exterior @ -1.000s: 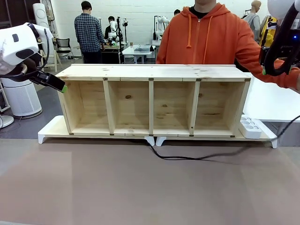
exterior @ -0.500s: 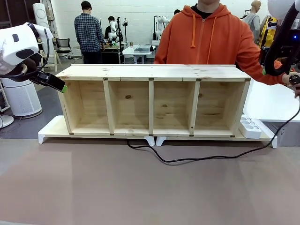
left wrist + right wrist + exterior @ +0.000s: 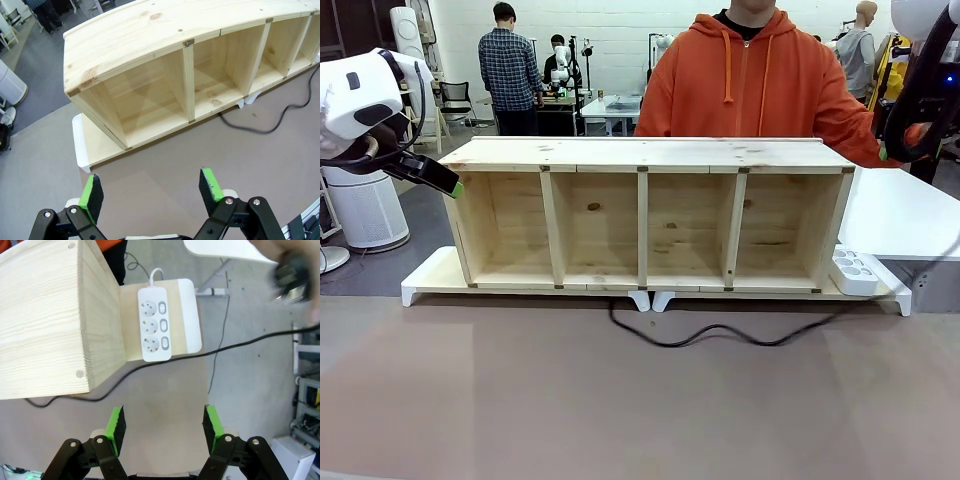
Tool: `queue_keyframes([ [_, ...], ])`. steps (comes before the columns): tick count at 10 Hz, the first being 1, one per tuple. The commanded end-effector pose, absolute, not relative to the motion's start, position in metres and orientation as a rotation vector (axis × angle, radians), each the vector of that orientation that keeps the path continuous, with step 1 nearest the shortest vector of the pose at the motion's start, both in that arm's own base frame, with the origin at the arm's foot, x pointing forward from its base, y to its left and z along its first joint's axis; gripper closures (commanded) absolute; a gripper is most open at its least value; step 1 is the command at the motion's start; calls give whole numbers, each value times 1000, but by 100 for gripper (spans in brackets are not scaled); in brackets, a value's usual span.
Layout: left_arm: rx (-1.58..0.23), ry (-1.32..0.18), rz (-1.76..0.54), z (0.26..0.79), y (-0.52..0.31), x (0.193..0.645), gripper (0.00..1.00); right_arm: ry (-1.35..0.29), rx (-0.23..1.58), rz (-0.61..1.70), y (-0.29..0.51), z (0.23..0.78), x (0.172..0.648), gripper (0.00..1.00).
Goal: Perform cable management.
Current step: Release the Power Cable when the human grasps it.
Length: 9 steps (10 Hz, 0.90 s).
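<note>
The thin black power cable (image 3: 720, 333) snakes loose across the brown tabletop, in front of the long pine shelf (image 3: 645, 215). Both the left gripper (image 3: 150, 187) and right gripper (image 3: 164, 424) hover agape, empty. Limp and light, the cable probably pinches best mid-slack.

Shelf (image 3: 645, 155): pale unfinished pine, visible grain and knots, matt. Cable (image 3: 720, 333): thin black, smooth sheath. Power strip (image 3: 154, 323): white plastic, slight sheen. Tabletop (image 3: 620, 410): brown, matt, smooth. Hoodie (image 3: 760, 80): orange cloth. Gripper pads (image 3: 210, 184): green, matt.
</note>
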<state>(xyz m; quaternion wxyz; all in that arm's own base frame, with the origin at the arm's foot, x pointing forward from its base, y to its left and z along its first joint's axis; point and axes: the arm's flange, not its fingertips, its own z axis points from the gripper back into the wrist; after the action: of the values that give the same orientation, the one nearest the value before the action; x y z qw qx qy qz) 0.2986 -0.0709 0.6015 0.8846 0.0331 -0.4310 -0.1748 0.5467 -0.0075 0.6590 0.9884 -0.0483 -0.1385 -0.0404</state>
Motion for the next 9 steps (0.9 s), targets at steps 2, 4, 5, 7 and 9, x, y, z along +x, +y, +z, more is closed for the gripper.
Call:
queue_keyframes([
  [2,64,-905,-353,600,-71,299,0,-277,-90,-83,-8,659,547,20],
  [4,64,-905,-353,600,-71,299,0,-277,-90,-83,-8,659,547,20],
  [5,64,-905,-353,600,-71,299,0,-277,-90,-83,-8,659,547,20],
  [7,64,-905,-353,600,-71,299,0,-277,-90,-83,-8,659,547,20],
  [9,64,-905,-353,600,-71,299,0,-277,-90,-83,-8,659,547,20],
])
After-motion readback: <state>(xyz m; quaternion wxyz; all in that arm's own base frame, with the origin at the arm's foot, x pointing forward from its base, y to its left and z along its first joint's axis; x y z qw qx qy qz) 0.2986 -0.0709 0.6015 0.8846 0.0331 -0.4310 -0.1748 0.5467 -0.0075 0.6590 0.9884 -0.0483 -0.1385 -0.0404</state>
